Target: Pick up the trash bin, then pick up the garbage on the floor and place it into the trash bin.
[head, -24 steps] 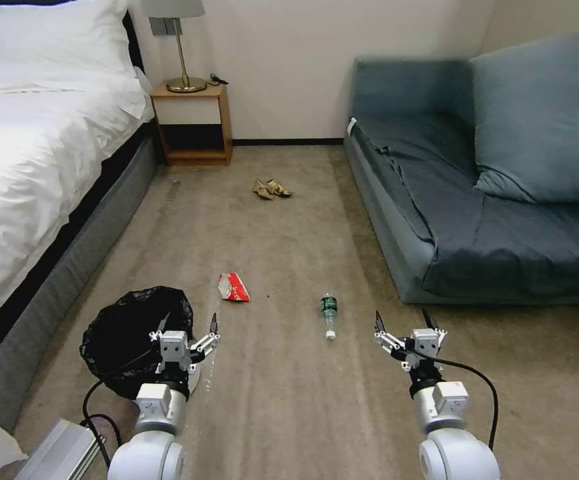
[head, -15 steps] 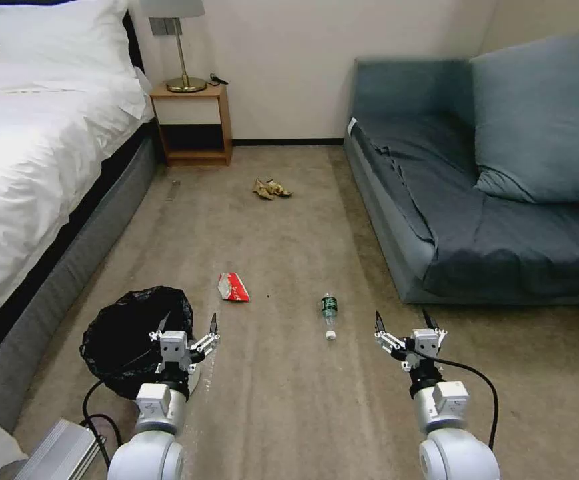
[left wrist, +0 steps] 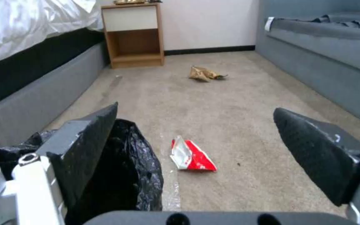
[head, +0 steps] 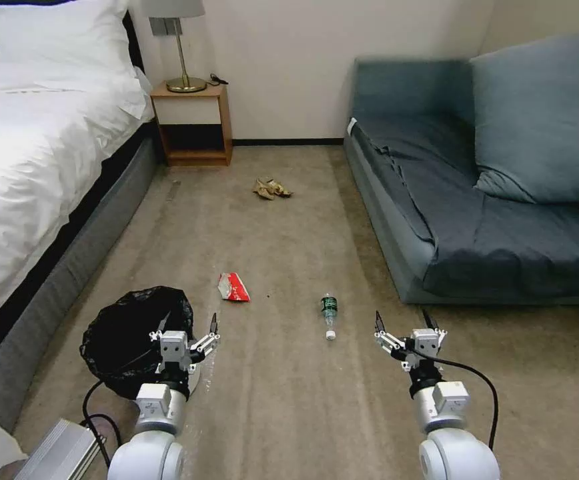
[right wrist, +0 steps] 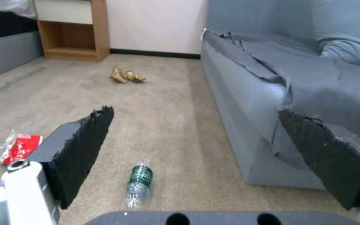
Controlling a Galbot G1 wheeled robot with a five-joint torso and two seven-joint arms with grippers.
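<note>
Over the near rim of the small round bin lined with a crinkly black plastic bag (head: 136, 337), our left end effector (head: 186, 328) hangs with its fingers spread wide and nothing between them; from the left wrist camera one dark pad (left wrist: 86, 147) sits right against the bag's folds (left wrist: 130, 168). Our right end effector (head: 404, 325) hovers over bare carpet, equally wide and empty, near the clear plastic bottle with a green label and white cap (head: 329, 313), which lies on its side just ahead of it and to its left. Farther out, the crushed red-and-white carton (head: 233, 287) rests on the floor just beyond the bin, and the crumpled gold wrappers (head: 271, 189) lie well off, toward the wooden nightstand (head: 193, 123).

We judge the bin is not yet gripped. To do it well, we should straddle the rim with one pad inside and one outside, catching rigid plastic rather than only slippery bag, then lift level.
</note>
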